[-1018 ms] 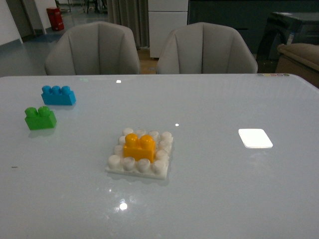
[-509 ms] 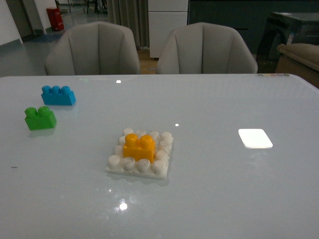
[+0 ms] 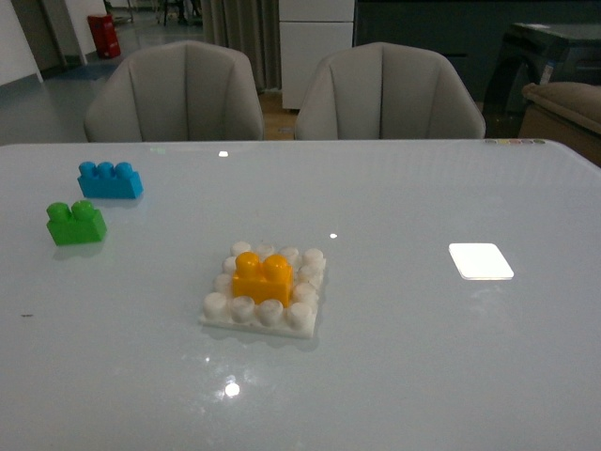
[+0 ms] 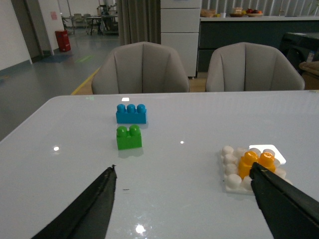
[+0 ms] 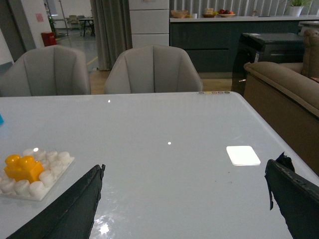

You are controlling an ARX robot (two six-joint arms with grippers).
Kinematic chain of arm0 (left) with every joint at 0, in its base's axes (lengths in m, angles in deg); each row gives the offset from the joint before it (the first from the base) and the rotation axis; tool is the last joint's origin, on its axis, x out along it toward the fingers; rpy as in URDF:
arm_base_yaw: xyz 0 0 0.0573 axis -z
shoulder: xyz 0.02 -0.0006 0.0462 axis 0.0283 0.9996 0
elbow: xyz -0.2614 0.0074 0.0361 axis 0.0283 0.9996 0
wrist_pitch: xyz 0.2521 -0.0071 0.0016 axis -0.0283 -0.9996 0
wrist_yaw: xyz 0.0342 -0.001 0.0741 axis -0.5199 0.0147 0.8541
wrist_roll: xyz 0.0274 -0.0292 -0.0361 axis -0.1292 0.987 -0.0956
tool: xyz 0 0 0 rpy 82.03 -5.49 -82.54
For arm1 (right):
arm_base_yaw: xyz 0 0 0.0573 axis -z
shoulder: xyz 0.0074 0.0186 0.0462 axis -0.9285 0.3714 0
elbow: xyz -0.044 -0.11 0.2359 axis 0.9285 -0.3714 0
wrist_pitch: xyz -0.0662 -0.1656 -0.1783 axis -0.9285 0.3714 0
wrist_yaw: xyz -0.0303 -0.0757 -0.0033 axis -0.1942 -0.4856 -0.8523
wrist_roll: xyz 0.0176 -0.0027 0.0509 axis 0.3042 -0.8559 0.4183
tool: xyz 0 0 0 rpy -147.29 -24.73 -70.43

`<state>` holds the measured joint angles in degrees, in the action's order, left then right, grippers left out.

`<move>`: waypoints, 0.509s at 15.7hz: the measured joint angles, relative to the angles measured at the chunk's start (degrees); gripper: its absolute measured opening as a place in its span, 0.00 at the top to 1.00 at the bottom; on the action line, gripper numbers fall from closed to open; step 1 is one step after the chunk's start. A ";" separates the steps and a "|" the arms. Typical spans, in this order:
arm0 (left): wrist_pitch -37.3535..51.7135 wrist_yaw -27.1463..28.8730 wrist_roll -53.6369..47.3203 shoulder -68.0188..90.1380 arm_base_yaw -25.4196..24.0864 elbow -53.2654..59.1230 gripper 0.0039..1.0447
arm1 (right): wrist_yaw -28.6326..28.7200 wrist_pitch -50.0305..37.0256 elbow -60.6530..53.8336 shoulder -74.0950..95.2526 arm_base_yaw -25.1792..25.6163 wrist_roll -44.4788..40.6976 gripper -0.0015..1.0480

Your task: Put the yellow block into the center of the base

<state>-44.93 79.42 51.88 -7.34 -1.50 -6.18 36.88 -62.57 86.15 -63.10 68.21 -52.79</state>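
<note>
Already the yellow block [image 3: 262, 278] sits upright on the base [image 3: 266, 291], on its middle studs, with white studs showing on every side of it, so the insertion looks done as far as these views reveal; whether it is pressed fully home cannot be told. The base lies on the table [image 3: 394, 357] near the robot and a little left of centre. No arm appears in the front view. In the left wrist view the left gripper [image 4: 184, 199] is spread wide, its two dark fingers well apart and holding nothing, hovering back from the base. The right gripper [image 5: 184, 199] is likewise splayed and empty in its own view, with the base to its left. Far left on the table, the green brick [image 3: 76, 223] and the blue brick [image 3: 110, 179] stand apart from the base, untouched. Nothing obvious seems left beyond pulling clear.
</note>
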 joint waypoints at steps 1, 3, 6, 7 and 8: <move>0.00 0.00 0.00 0.00 0.00 0.00 0.10 | 0.00 -0.02 0.00 0.00 0.00 0.00 0.06; 0.00 0.00 -0.13 0.00 0.00 0.00 0.07 | 0.00 0.00 0.00 0.00 0.00 0.00 0.06; 0.00 0.00 -0.13 0.02 0.00 0.00 0.06 | 0.00 0.00 0.00 0.00 0.00 0.00 0.06; 0.00 0.00 -0.13 0.00 0.00 0.00 0.06 | 0.00 0.00 0.00 0.00 0.00 0.00 0.06; 0.00 0.00 -0.13 0.00 0.00 0.00 0.06 | 0.00 0.00 0.00 0.00 0.00 0.00 0.06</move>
<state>-44.93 79.42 51.75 -7.34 -1.50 -6.18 36.88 -62.57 86.15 -63.10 68.21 -52.79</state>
